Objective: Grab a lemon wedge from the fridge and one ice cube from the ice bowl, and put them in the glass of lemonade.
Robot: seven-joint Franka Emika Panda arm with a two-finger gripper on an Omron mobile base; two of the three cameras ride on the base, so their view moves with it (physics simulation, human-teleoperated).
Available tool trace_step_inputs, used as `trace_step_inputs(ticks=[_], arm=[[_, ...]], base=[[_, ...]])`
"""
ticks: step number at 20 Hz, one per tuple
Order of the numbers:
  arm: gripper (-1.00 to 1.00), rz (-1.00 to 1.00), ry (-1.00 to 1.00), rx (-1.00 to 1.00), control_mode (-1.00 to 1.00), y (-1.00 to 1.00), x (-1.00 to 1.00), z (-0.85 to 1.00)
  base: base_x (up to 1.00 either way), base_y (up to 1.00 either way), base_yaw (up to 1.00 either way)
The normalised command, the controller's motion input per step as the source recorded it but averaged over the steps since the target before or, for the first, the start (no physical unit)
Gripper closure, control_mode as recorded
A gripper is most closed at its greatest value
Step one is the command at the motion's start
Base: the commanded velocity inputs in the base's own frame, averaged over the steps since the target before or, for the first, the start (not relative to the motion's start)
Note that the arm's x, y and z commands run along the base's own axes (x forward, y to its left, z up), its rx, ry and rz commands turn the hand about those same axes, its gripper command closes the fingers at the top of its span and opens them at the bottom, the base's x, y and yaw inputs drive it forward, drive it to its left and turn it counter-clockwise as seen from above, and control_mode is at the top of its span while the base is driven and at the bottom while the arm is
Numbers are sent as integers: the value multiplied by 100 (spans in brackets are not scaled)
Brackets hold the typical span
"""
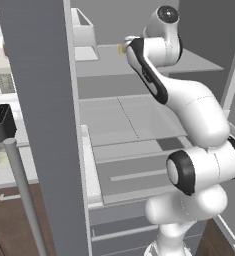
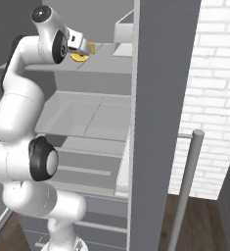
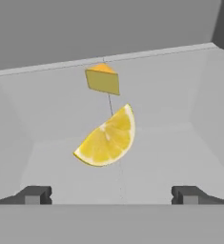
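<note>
**Gripper poised over the lemon wedge, nothing yet collected**

While the tall matte grey two-door fridge stood open, the white arm reached onto its upper shelf, and the small bright yellow lemon wedge lay flat on that shelf just ahead of the gripper. The gripper's two dark fingertips stood wide apart, one to each side of the wedge and short of it, holding nothing. Beyond the wedge, toward the back of the fridge, sat a small yellow-orange block, seemingly cheese.

By my reading the task was at its first step: the wedge was not yet grasped, and the ice cube and both drops into the lemonade remained.

The hand view gave the wedge's cut face, the block behind it and the fingertip spread. The right base view showed the wedge only as a yellow sliver beside the wrist, plus a pale open box further along the shelf. The left base view added a black toaster-like appliance outside the fridge door.
</note>
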Motion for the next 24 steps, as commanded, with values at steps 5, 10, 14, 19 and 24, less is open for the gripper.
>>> trace_step_inputs(ticks=[5,10,14,19,24], arm=[[-100,-4,5,0,-100,0,19,-13],[-100,-3,9,0,-100,0,26,-16],[-100,0,11,0,-100,0,45,0],[-100,-4,10,0,-100,0,34,0],[-100,-5,3,0,-100,-2,14,0]], base=[[0,0,0],[0,0,0],[0,0,0],[0,0,0],[0,0,0]])
